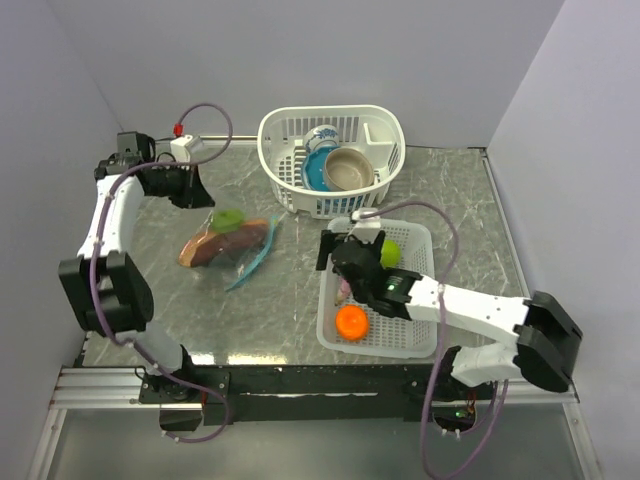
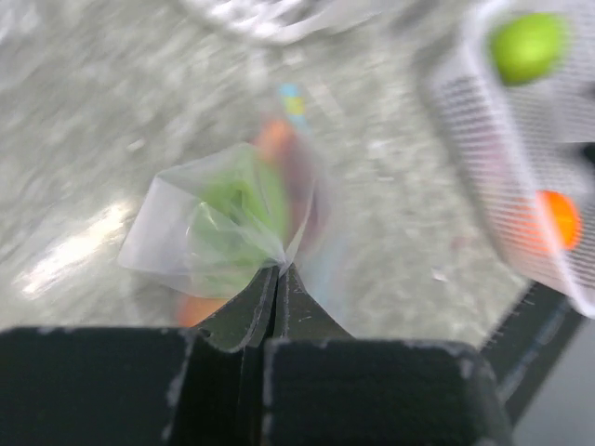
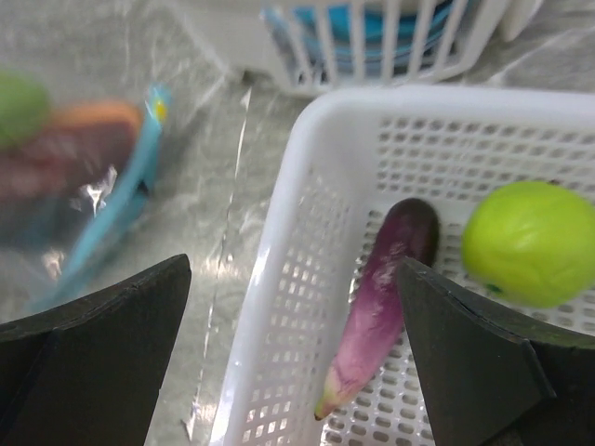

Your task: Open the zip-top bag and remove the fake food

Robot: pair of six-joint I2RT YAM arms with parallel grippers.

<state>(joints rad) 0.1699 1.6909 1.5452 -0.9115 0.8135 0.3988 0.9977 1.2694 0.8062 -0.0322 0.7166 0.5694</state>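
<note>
- Grey marbled stone-look desk [image 1: 460, 200].
- Clear crinkly plastic zip-top bag [image 1: 235, 245] with teal strip, left of centre.
- White flat plastic mesh tray [image 1: 326, 300], near right.
- White slatted plastic basket [image 1: 330, 110], far middle.

I see my right gripper [image 3: 293, 269] spread wide over the left wall of a white mesh plastic tray [image 3: 307, 186] holding a purple plastic aubergine [image 3: 381, 297] and round green plastic fruit [image 3: 530, 242].

Lab booth: bare walls [image 1: 320, 60], marbled table [image 1: 270, 312]
</note>
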